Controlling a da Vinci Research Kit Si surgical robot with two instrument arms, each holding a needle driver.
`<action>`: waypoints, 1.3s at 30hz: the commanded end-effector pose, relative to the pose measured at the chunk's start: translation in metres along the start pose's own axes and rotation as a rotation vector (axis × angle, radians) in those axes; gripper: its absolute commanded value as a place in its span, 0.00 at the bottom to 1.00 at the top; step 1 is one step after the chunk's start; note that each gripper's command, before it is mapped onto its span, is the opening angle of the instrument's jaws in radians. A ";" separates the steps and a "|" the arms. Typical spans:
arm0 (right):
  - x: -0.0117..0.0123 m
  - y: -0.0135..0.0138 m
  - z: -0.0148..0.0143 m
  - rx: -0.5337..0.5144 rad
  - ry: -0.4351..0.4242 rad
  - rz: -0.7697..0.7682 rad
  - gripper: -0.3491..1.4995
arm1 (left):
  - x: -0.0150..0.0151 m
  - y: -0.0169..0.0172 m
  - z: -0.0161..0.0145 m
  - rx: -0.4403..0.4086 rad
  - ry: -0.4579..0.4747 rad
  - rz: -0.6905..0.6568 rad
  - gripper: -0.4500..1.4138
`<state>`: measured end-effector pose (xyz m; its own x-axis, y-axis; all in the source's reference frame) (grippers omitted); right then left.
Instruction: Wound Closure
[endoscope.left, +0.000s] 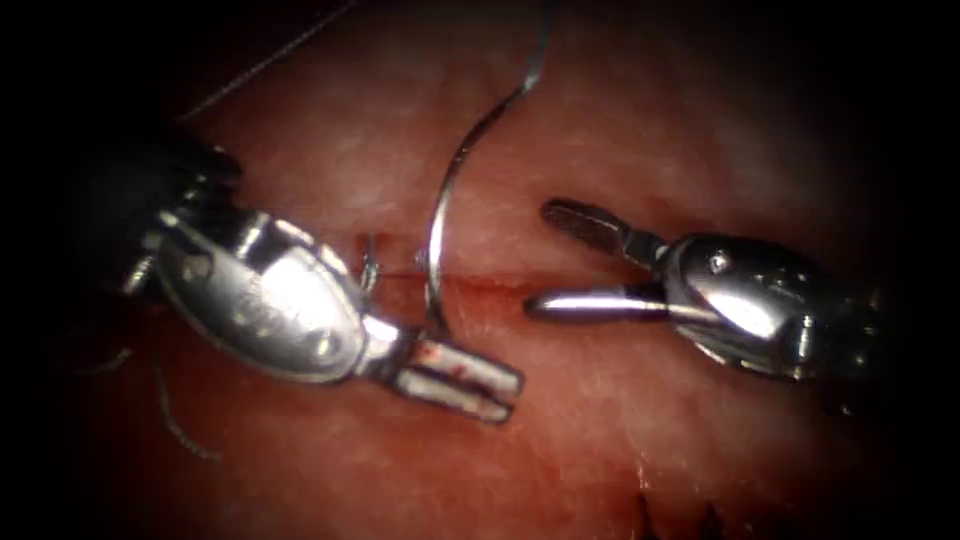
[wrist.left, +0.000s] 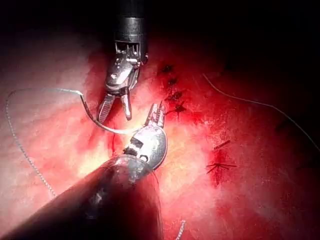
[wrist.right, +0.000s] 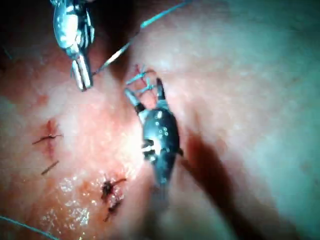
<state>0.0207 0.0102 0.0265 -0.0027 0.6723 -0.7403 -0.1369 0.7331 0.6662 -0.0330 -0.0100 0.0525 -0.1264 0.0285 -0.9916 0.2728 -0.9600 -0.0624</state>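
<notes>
1. Endoscope view: my left tool (endoscope.left: 470, 385) lies low on the tissue (endoscope.left: 600, 130), just below the cut (endoscope.left: 470, 282). Its jaws are nearly closed, with a thin gap, and the needle's lower end is between them. My right tool (endoscope.left: 560, 260) comes in with its jaws spread wide and empty, one above the cut line and one along it. The needle (endoscope.left: 445, 190) stands up from the left tool's jaws, in front of the cut. Its lower end is in the left tool's jaws, and its curve rises away from both tools. The left tool holds it. Thread (endoscope.left: 270, 62) runs across the tissue at upper left.

2. Left wrist view: my left tool (wrist.left: 156, 116) points at older stitches (wrist.left: 172, 95). The right tool (wrist.left: 116, 106) hangs open over the needle (wrist.left: 97, 120), and thread (wrist.left: 25, 145) trails off it.

3. Right wrist view: my right tool (wrist.right: 145, 97) is spread open over a stitch (wrist.right: 141, 77). The left tool (wrist.right: 82, 75) holds the needle, with thread (wrist.right: 120, 52) running from the needle's far end.
</notes>
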 end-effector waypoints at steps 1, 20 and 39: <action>-0.0008 -0.0009 0.0008 0.016 0.025 0.026 0.60 | -0.0006 0.0009 0.0007 -0.010 0.025 -0.011 0.00; 0.0003 -0.0007 0.0028 0.150 0.194 0.237 0.54 | -0.0021 0.0023 0.0022 -0.091 0.119 0.015 0.00; -0.0007 -0.0011 0.0046 0.180 0.217 0.305 0.00 | -0.0019 0.0025 0.0027 -0.092 0.120 0.020 0.00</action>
<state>0.0248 0.0104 0.0263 -0.2297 0.8379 -0.4951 0.0707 0.5217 0.8502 -0.0343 -0.0121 0.0541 -0.0060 0.0434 -0.9990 0.3603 -0.9319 -0.0426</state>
